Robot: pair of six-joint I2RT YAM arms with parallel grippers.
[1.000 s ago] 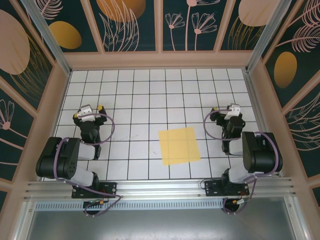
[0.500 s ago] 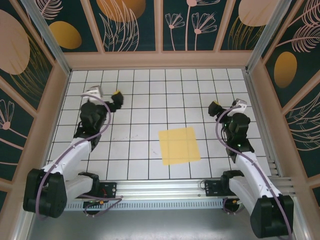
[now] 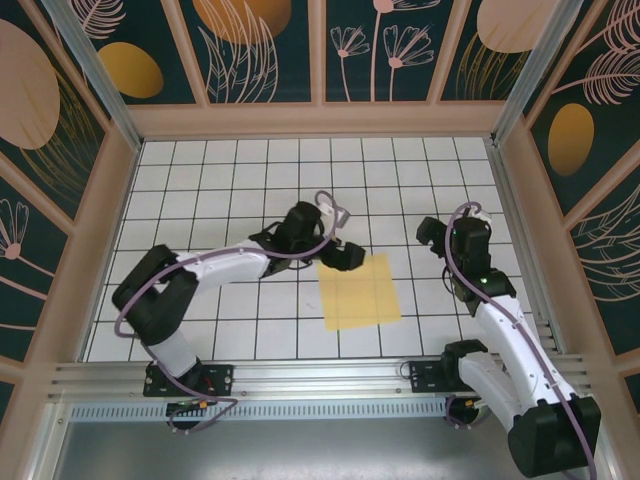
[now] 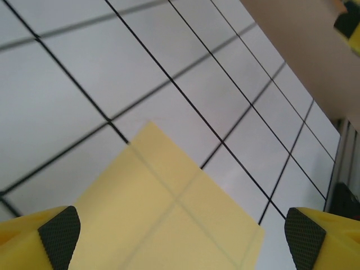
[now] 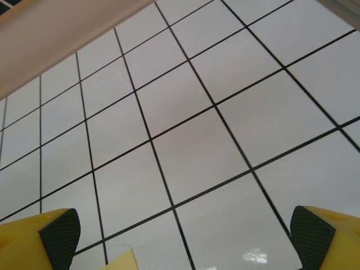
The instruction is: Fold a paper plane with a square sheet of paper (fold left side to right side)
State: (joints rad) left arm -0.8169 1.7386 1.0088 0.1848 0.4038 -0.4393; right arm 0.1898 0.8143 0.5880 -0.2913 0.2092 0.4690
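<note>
Overhead view: your thin yellow-orange square sheet of paper [image 3: 358,292] lies flat on the white, black-lined grid table [image 3: 250,180], lower centre of the frame; your left gripper [image 3: 343,252] hangs over the sheet's upper left corner, jaws wide, gripping nothing; your right gripper [image 3: 455,220] stands right of the sheet, apart from it, jaws wide and empty. Left wrist view: the sheet's corner occupies the lower centre between the yellow fingers [image 4: 34,239]; grid lines show through the paper.

table [image 3: 250,180]: white, black grid lines | walls [image 3: 270,50]: dark teal, leaf-and-flower print | frame [image 3: 320,120]: pale wood | rail [image 3: 320,375]: metal, near edge
</note>
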